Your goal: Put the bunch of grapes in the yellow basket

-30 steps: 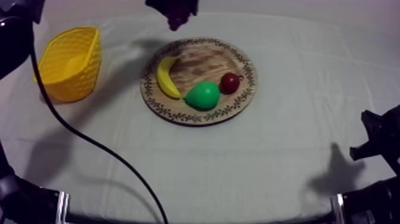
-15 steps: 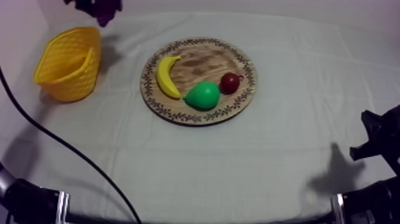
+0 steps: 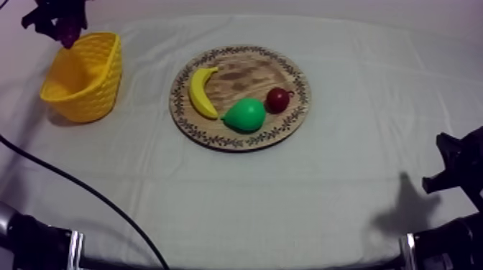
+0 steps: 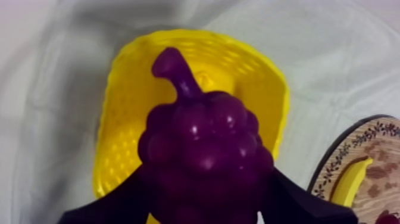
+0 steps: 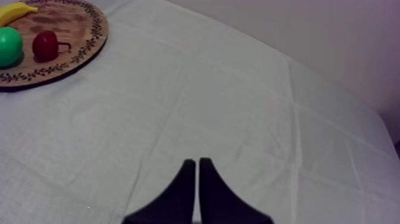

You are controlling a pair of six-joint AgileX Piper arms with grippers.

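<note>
Left gripper [image 3: 61, 19] clamps bunch of grapes [image 4: 202, 152]; wrist view puts it over yellow basket [image 4: 122, 95] — right gripper [image 5: 197, 164] closed, empty.

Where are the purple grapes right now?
In the top view the bunch of grapes is at the far left, held by the left gripper over the yellow basket.

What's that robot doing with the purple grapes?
Its left gripper holds the bunch of grapes in its fingers, up in the air over the yellow basket, so they aren't dropped in yet. The banana, the pear and the small red fruit lie on the wooden board. The right gripper rests shut above the cloth, holding nothing.
</note>
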